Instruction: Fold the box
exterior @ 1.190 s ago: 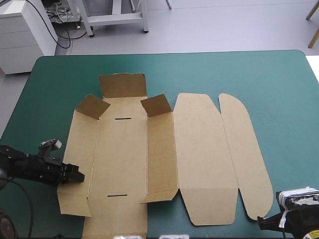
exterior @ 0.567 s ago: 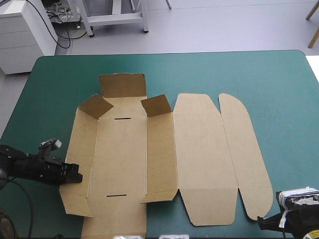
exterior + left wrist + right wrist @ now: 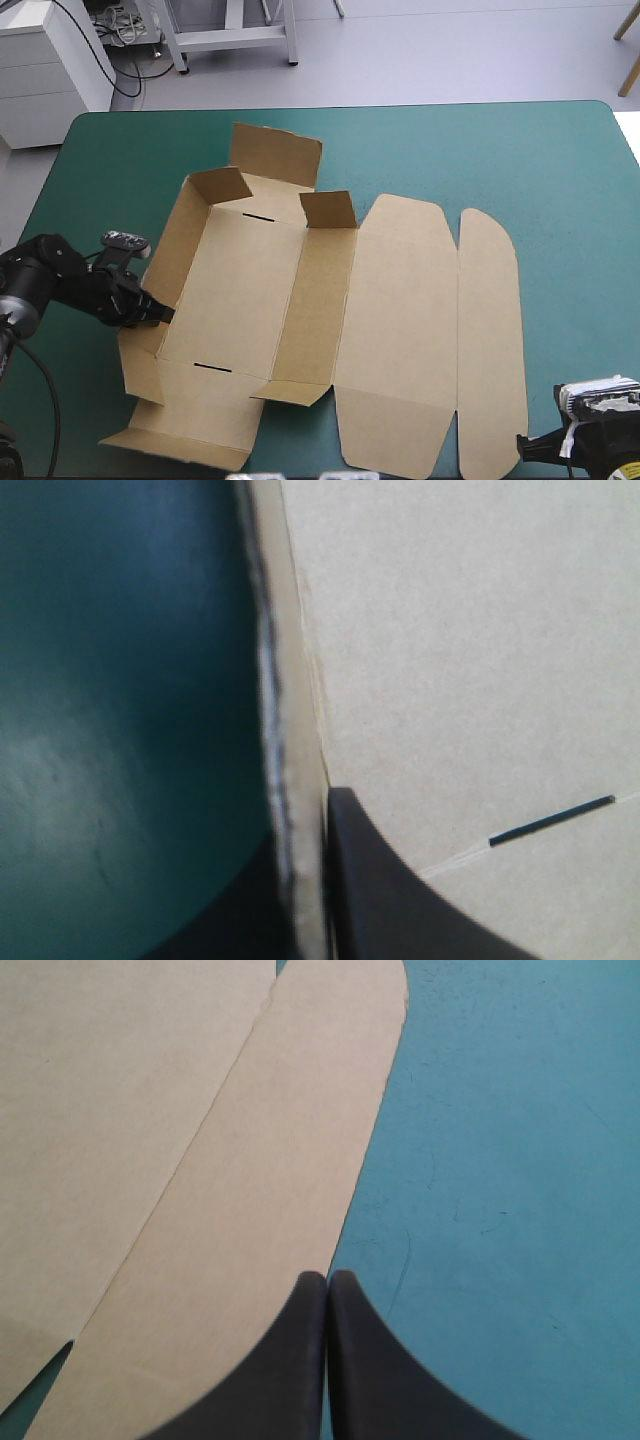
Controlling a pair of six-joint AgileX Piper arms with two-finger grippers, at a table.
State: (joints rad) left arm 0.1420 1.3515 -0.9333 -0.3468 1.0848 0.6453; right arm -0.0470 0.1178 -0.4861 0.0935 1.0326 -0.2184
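So the teal-green surface (image 3: 560,160) is taking up nearly the whole high view, and the brown box (image 3: 300,320) is lying on it a bit skewed, sitting in the middle and spreading toward 7 o'clock. It's only partly folded up. The big lid panel (image 3: 400,330) is lying flat on the 3 o'clock side of the base, and the rounded flap (image 3: 490,340) is lying flat just beyond that, touching the cover all along its length. Over on the 9 o'clock side the long wall (image 3: 175,250) is standing up off the surface, and at 12 o'clock the end flap (image 3: 275,155) is tilting up too, with the two corner tabs (image 3: 328,208) standing at either end of it. The near end flap (image 3: 190,440) at 6 o'clock is lying low by the surface's near edge. The left pincer (image 3: 160,313) is coming in from 9 o'clock and is clenching that long wall; in its wrist view the board's edge is running straight up between the black fingers (image 3: 400,900), one inside the box, the other outside over the cover. The right pincer (image 3: 327,1280) is sitting down at 5 o'clock, clenched with nothing in it, tips meeting right over the rim of the rounded flap. Two thin dark slits (image 3: 258,216) are showing in the base, one at each end.
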